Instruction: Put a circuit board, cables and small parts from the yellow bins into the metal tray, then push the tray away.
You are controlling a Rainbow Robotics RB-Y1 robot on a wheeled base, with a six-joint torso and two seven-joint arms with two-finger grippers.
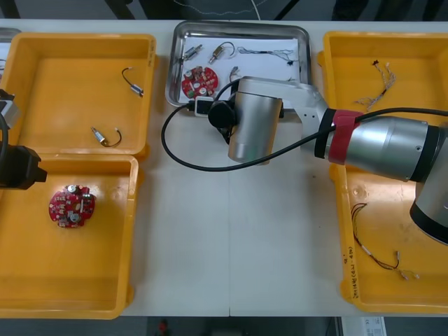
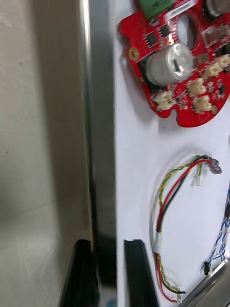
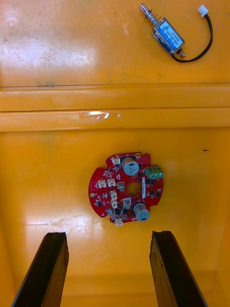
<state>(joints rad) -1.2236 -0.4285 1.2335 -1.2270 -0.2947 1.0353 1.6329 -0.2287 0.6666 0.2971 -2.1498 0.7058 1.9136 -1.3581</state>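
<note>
The metal tray (image 1: 241, 26) stands at the table's far middle, white inside. It holds a round red circuit board (image 1: 198, 80), small metal parts (image 1: 222, 51) and thin cables (image 1: 269, 52). My right gripper (image 2: 108, 273) is at the tray's near rim (image 2: 98, 144), one black finger outside the rim and one inside, not shut on it. Just beyond the inner finger lie a red and yellow cable (image 2: 165, 201) and the board (image 2: 177, 62). My left gripper (image 3: 109, 235) hangs open over another circuit board (image 3: 126, 188) in the near left yellow bin (image 1: 70, 280).
The far left bin (image 1: 84, 42) holds two small metal parts (image 1: 105, 135), one visible past the left fingers (image 3: 167, 36). The right bins hold thin cables (image 1: 381, 77) and a dark cable (image 1: 371, 245). A black cable loops off the right wrist (image 1: 255, 126) over the table.
</note>
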